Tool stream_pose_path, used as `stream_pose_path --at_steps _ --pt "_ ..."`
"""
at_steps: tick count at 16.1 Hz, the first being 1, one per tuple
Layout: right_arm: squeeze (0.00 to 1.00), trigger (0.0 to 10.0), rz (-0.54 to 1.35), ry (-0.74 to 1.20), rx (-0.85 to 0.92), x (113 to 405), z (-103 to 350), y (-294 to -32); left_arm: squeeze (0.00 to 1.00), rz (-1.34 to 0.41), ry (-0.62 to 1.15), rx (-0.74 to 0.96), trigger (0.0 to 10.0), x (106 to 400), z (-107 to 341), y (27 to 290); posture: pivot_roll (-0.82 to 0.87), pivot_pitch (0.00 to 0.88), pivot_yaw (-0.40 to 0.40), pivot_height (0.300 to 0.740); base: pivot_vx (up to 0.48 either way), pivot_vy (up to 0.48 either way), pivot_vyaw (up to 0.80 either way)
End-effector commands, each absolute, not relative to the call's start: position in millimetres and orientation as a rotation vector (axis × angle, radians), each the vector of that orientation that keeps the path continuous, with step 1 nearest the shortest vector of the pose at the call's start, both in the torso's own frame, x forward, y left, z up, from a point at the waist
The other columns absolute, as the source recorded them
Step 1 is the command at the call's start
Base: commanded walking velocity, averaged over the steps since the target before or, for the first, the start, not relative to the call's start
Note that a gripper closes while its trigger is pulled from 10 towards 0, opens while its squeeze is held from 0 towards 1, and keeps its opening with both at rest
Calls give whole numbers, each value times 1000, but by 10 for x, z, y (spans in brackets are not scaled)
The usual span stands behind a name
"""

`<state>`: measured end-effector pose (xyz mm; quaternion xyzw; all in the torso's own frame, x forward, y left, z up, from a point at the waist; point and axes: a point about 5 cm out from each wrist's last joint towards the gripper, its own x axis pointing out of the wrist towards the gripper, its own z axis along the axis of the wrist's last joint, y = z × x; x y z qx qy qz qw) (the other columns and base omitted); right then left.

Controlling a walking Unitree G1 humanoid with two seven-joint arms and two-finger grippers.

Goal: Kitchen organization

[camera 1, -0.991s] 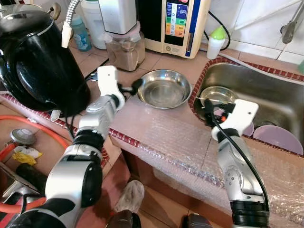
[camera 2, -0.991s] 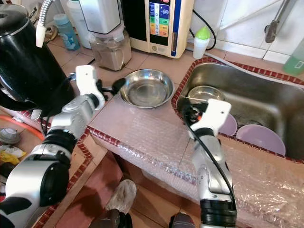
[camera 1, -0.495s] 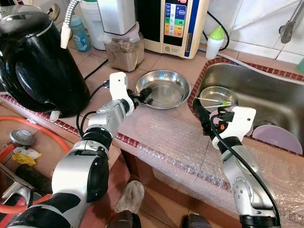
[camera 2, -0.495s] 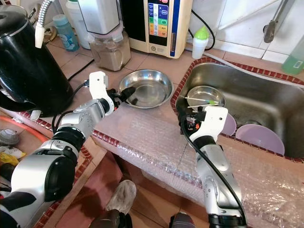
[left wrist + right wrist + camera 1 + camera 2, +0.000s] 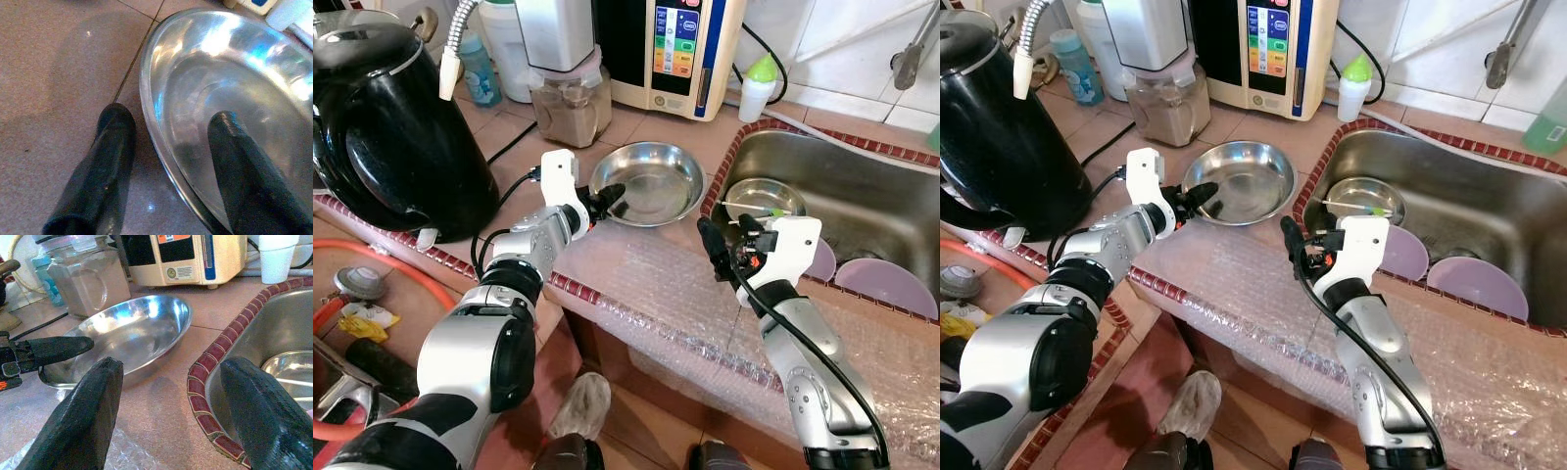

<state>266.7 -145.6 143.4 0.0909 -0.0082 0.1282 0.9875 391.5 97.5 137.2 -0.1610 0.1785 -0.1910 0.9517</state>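
A shallow steel bowl (image 5: 651,181) rests on the tiled counter in front of the water purifier. My left gripper (image 5: 607,196) is open at the bowl's near-left rim. In the left wrist view one finger (image 5: 110,147) lies outside on the tile and the other finger (image 5: 239,161) is inside the bowl (image 5: 234,78), with the rim between them. My right gripper (image 5: 724,240) hovers open over the counter's bubble wrap, just right of the bowl and beside the sink's brick edge. It points at the bowl (image 5: 132,330) with nothing between its fingers.
The sink (image 5: 744,137) on the right holds a small steel bowl (image 5: 764,196) with a green-tipped stick and purple plates (image 5: 886,284). A black kettle (image 5: 391,127), a blender jar (image 5: 573,98), the purifier (image 5: 680,49) and a white bottle (image 5: 759,88) line the counter.
My left gripper has moved right and down to the bowl's rim. My right gripper has swung left from the sink's edge to over the counter, toward the bowl.
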Motion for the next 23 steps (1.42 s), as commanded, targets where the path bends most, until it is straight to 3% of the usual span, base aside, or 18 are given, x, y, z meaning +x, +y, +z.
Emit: stream_pose_path --at_steps 1,14,23 --pt "0 10000 284 -9 177 2683 1439 -1437 0 -373 407 -301 0 3898 1307 1026 -103 50 77 740 0 0 0" --pt "0 10000 283 -12 189 2749 1424 -1388 0 -253 296 -305 0 3926 1333 1182 -96 43 63 740 0 0 0" --pt "0 10000 256 -77 278 2827 1567 -1365 0 -218 7 -321 0 3981 1661 1209 -91 44 64 740 0 0 0"
